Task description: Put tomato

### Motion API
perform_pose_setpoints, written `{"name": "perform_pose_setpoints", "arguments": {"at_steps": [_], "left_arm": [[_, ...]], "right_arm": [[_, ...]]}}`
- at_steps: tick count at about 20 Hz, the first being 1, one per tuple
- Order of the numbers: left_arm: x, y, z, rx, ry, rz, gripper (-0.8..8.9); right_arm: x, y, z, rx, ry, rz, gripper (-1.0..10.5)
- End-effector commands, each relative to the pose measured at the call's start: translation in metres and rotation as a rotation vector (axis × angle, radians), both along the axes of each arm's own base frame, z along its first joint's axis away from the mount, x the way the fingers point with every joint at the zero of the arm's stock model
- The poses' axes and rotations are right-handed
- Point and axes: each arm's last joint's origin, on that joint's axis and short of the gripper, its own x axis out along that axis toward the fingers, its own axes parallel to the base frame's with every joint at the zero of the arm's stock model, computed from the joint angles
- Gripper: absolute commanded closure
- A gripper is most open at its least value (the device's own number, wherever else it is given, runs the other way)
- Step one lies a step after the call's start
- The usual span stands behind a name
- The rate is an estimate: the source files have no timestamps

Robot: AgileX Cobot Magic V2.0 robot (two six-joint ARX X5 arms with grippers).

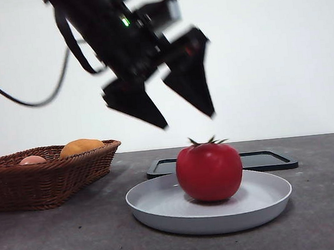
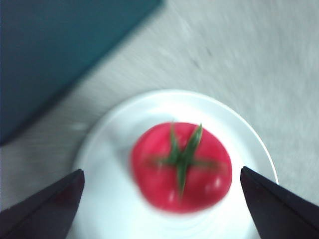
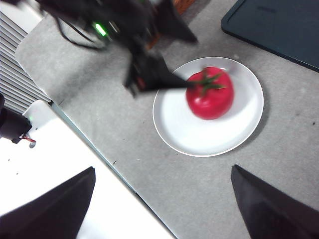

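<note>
Front view: tomato (image 1: 209, 171) sat upright on the white plate (image 1: 157, 204), stem up, resting near plate centre. You had the left gripper (image 1: 177, 109) hanging above it, jaws spread wide & empty, tilted, clear of the fruit. A wicker basket (image 1: 54, 177) stood well apart at one side w/ an orange-yellow fruit (image 1: 80, 147) & a pale pink fruit (image 1: 32, 160) inside. A dark tray (image 1: 271, 159) lay flat just behind the plate.

Left wrist view: you looked straight down on the tomato (image 2: 182, 167), green stem centred between the parted jaws; neither jaw touched it. Plate rim (image 2: 249, 134) ringed it; the tray (image 2: 55, 55) filled one corner. Pic was motion-blurred.

Right wrist view: your right gripper (image 3: 162, 199) waited well apart from the plate (image 3: 199, 139), jaws released, holding nothing. Tomato (image 3: 209, 94) showed on the plate, w/ the left arm blurred just beside it.

Risk, judged: placement looked done. The tomato was round & glossy, so a jaw tip clipping the stem on the way out could roll it toward the shallow rim & off. Blur suggested fast motion; that would raise the chance. Plate was light-looking & could slide if bumped.
</note>
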Motion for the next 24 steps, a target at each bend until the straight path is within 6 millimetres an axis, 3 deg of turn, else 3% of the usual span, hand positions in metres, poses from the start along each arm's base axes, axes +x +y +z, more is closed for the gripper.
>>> {"name": "perform_pose_setpoints", "arguments": {"at_steps": [1,7,11,16,24], "left_arm": [[0.0,0.014,0.027,-0.057,-0.023,0.063,3.1],[-0.025,0.079,0.092,-0.144,-0.119,0.183,3.12],[-0.051,0.122,0.119,-0.16,-0.147,0.236,3.12],[-0.077,0.149,0.122,-0.186,-0.005,0.134,3.12],[-0.103,0.156,0.115,-0.188,0.204,-0.003,3.13]], "right_arm": [[0.001,0.001,0.004,0.005,-0.017,0.002,5.1],[0.001,0.001,0.005,0.006,-0.024,0.002,5.1],[0.002,0.001,0.005,-0.009,-0.031,-0.01,5.1],[0.003,0.001,0.005,-0.012,-0.036,-0.013,5.1],[0.007,0.002,0.003,-0.016,-0.021,-0.012,5.1]]}}
